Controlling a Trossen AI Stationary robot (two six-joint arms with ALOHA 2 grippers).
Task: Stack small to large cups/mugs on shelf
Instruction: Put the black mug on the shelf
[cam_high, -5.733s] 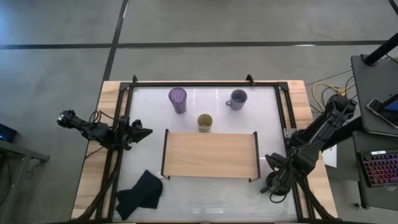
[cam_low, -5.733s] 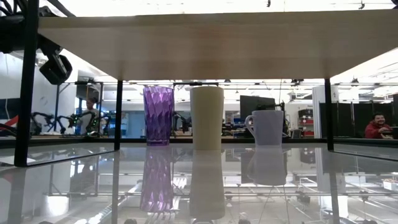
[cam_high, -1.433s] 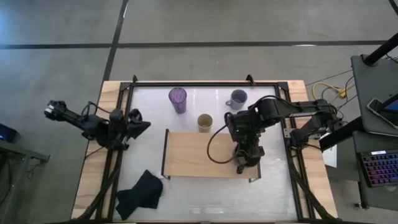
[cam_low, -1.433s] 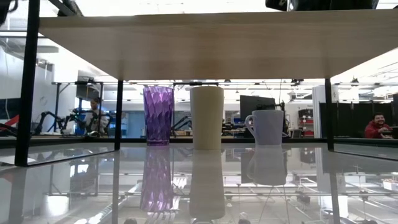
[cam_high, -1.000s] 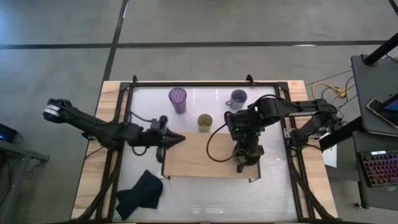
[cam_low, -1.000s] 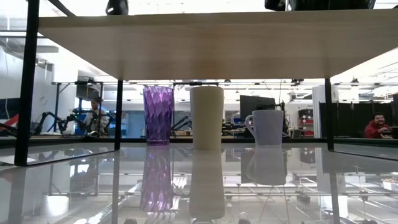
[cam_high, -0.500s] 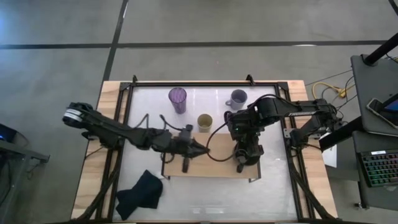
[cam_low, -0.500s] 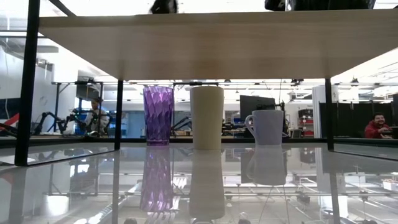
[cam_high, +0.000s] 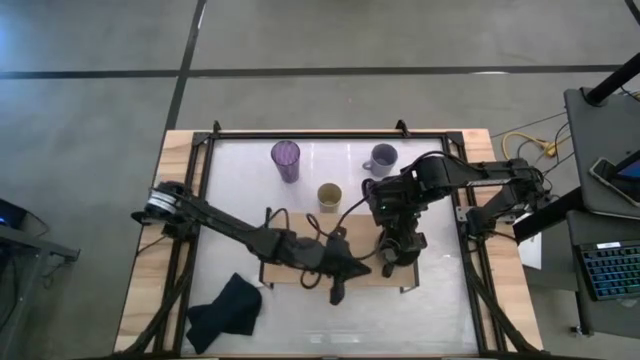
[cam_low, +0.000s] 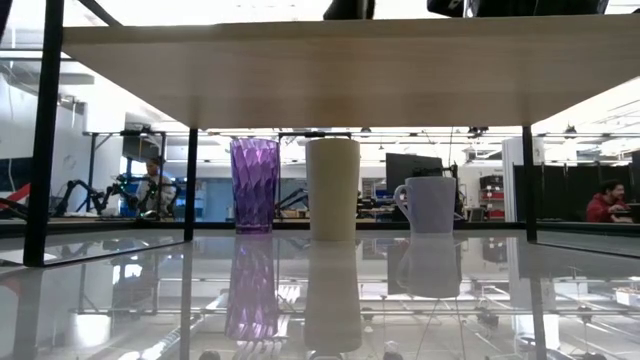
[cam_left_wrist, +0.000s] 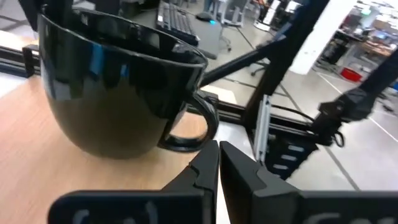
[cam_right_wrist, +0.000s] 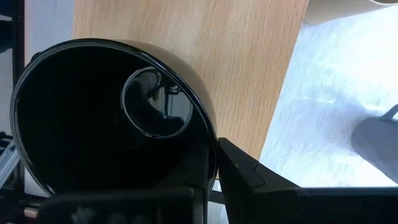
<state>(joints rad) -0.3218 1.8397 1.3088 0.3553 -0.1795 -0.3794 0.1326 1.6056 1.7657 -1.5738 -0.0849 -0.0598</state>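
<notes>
Black mug (cam_right_wrist: 106, 118): on the shelf (cam_high: 300, 240) at its right end; glossy, rigid, likely heavy; you hold its rim.
Right gripper (cam_right_wrist: 214, 163): fingers clamped across that rim wall.
Left gripper (cam_left_wrist: 217, 163): fingers together, empty, beside the mug's handle (cam_left_wrist: 193, 124).
Yellow cup (cam_high: 329, 196): behind the shelf; light, take its sides.

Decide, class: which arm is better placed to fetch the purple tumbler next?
Left, probably. The right tool is shut on the black mug on the shelf, while the left tool carries nothing and its arm's base sits on the purple tumbler side.
</notes>
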